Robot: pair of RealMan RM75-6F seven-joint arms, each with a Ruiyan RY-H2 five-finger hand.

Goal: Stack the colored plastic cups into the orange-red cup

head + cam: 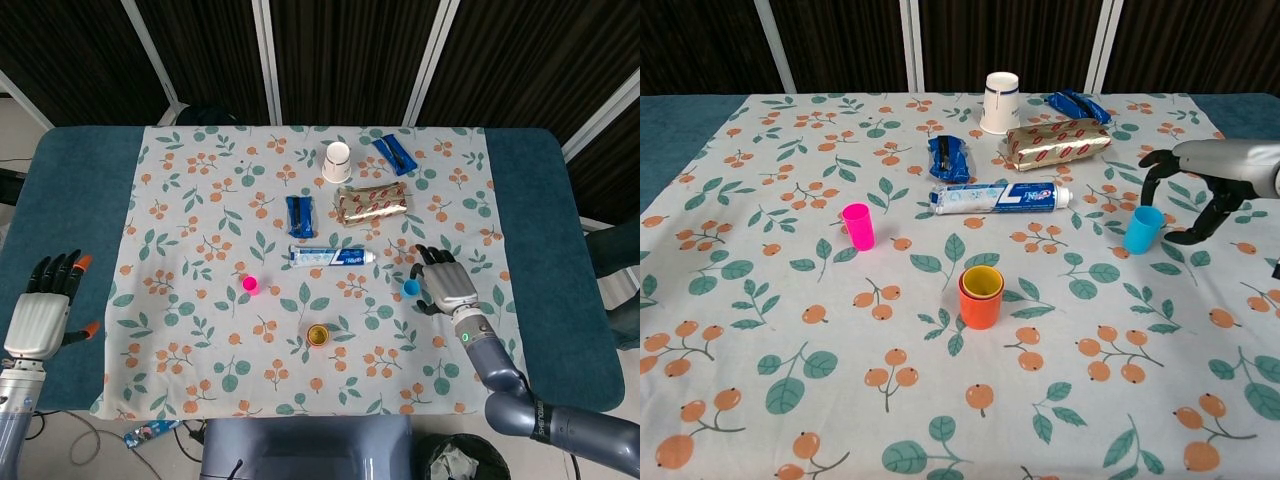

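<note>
Your right robot hand (1200, 195) spread, empty, fingers arched just beside blue cup (1142, 228) (upright, on its inner side). Orange-red cup (980, 305) sits well apart, toward bench centre.

Your surroundings, itemised:
- Surface (70, 170): teal fabric top with rounded corners.
- Cloth (200, 200): white, printed with green leaves and orange berries; it covers the middle of the surface and hangs over your near edge.
- Backdrop: dark pleated curtains (340, 50) split by white slanted posts (264, 60).
- Floor (20, 130): pale, showing at your far left.
- Light: even, with soft shadows.
</note>
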